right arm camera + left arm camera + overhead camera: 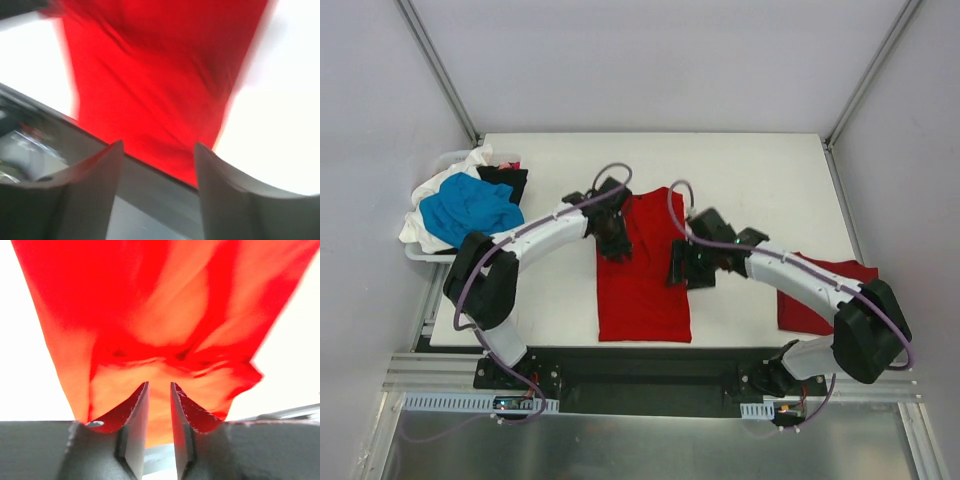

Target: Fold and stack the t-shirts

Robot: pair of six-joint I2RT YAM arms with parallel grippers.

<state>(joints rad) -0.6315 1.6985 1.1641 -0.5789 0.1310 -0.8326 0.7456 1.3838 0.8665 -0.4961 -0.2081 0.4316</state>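
The left arm (535, 238) and right arm (800, 275) pair white tubular links with bulky black joints, each trailing a looping purple cable (611, 166). The left hand (159, 386) and right hand (157, 145) have dark grey wedge-shaped fingers (135, 420).

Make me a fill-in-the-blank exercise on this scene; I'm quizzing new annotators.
1. The t-shirt lying between the left tool and the right tool is ___.
2. The blue t-shirt lies on the robot's ___ side.
3. The right tool's jaws stand ___, gripping nothing.
Missing words: red; left; open.
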